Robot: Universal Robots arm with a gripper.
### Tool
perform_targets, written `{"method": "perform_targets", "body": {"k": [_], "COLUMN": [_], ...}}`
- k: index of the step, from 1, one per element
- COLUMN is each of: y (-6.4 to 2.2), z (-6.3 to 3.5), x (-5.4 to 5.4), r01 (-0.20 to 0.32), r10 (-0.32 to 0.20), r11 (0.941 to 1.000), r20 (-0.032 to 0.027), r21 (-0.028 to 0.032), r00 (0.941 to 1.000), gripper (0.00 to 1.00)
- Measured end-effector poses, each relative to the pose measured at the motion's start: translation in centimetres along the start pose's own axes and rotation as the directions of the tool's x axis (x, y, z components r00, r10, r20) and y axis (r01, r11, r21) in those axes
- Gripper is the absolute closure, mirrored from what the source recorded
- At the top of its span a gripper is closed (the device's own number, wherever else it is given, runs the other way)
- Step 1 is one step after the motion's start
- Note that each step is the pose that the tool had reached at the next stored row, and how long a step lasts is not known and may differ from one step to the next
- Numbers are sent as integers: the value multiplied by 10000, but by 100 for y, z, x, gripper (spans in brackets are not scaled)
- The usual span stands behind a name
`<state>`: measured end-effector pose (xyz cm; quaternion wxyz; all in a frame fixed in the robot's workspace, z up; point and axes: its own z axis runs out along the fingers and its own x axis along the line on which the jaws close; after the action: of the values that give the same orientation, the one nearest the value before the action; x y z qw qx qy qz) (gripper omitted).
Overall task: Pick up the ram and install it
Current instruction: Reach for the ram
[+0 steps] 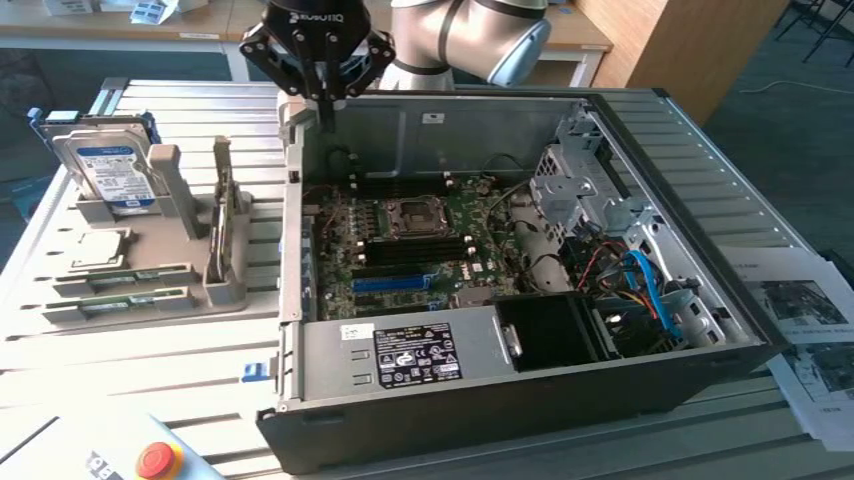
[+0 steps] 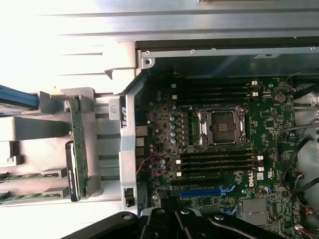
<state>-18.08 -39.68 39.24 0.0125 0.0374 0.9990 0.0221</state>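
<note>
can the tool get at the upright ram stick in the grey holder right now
Probably yes: the ram stick stands on edge in the grey holder outside the computer case, nothing over its top edge. The tool hangs shut above that case's wall nearby, holding nothing.

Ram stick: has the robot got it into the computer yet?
Nothing looks done yet. The ram stands in its gray rack beside the computer case. The gripper hangs shut and empty above the case's edge. Picking it up and fitting it are both left.
</note>
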Motion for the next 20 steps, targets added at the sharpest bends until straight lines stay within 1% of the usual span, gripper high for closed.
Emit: {"method": "perform_targets", "body": {"k": [11,20], "y": [-16,-25], "z": [-8,-13], "x": [299,513], "r01": [1,0], "r10": [-1,0], "r11": [10000,10000], "r20": [0,0], "r21": [1,0], "r00": [10000,10000], "gripper": [90,90]}}
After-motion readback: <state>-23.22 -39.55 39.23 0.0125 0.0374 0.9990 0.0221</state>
